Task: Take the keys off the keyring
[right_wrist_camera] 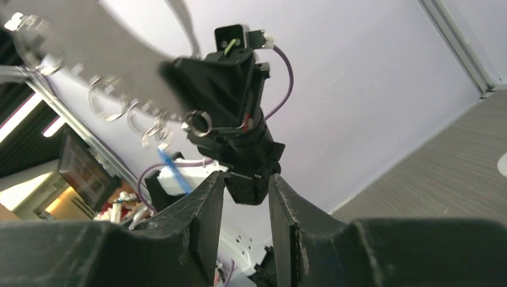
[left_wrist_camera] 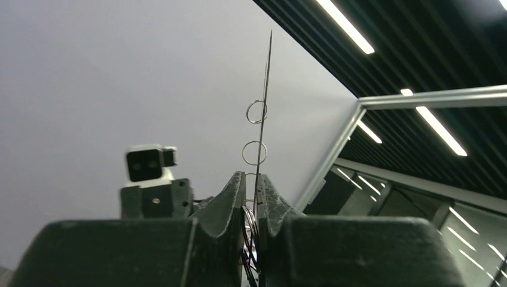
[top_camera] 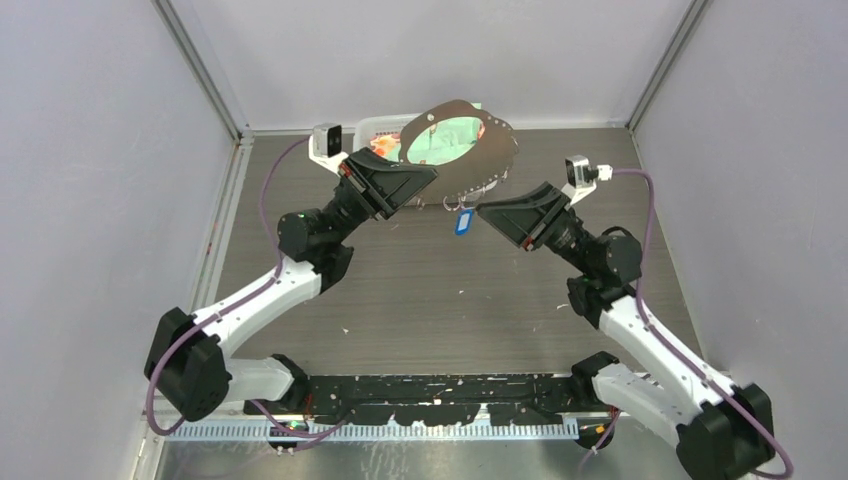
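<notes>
The keyring [top_camera: 500,145], a flat grey ring-shaped plate, is held up in the air at the back of the table. My left gripper [top_camera: 425,183] is shut on its lower left rim; in the left wrist view the plate [left_wrist_camera: 263,95] shows edge-on between the jaws, with silver loops [left_wrist_camera: 256,112] on it. The keys with their blue tag [top_camera: 462,222] hang from the plate's lower rim. My right gripper [top_camera: 487,213] is open and empty just right of the tag. In the right wrist view the plate [right_wrist_camera: 113,54] and blue tag [right_wrist_camera: 173,173] sit up left of my open gripper [right_wrist_camera: 246,179].
A white basket [top_camera: 383,128] of cloths stands behind the plate at the back wall. Grey walls enclose the table on three sides. A black rail [top_camera: 440,395] runs between the arm bases at the near edge.
</notes>
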Motion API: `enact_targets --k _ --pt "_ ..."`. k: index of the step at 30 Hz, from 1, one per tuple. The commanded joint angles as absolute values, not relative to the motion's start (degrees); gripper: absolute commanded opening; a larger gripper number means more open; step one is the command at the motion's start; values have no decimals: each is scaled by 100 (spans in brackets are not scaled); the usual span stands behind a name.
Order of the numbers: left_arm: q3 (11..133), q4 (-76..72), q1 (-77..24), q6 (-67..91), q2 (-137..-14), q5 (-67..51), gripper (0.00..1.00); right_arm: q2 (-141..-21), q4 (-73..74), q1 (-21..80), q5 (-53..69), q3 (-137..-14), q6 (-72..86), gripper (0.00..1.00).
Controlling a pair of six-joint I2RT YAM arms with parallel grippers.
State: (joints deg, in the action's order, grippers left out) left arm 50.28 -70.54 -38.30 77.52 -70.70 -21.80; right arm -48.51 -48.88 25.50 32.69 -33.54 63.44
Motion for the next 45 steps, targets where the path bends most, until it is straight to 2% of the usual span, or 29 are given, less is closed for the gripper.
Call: enact_targets --k 1,3,12,15,21,36,45 --pt "5645 -8200 -3726 8439 -7243 -3185 1 -5784 -7461 2118 3764 -3747 7896 40" --pt "5871 -8200 -3717 8538 -7319 -3445 1 -6246 -8167 2026 3912 -4020 8448 41" --pt "6580 -8200 -3709 9000 -7622 -3896 0 -6280 -8087 2231 4125 -4802 8225 42" --pt "6675 -8200 -3708 9106 -7670 -3828 1 -6205 -7621 2537 4235 -5041 7663 41" --pt "6717 -8200 -3703 9191 -7673 -3711 0 -5901 -5597 3350 4314 -5397 5722 41" --pt "6614 -8200 -3703 9247 -7748 -3387 1 -5964 -5794 3638 4166 -5532 5637 40" --pt "6748 -8200 -3717 9308 -7743 -3444 0 -5298 -4742 3631 3770 -5278 4685 40"
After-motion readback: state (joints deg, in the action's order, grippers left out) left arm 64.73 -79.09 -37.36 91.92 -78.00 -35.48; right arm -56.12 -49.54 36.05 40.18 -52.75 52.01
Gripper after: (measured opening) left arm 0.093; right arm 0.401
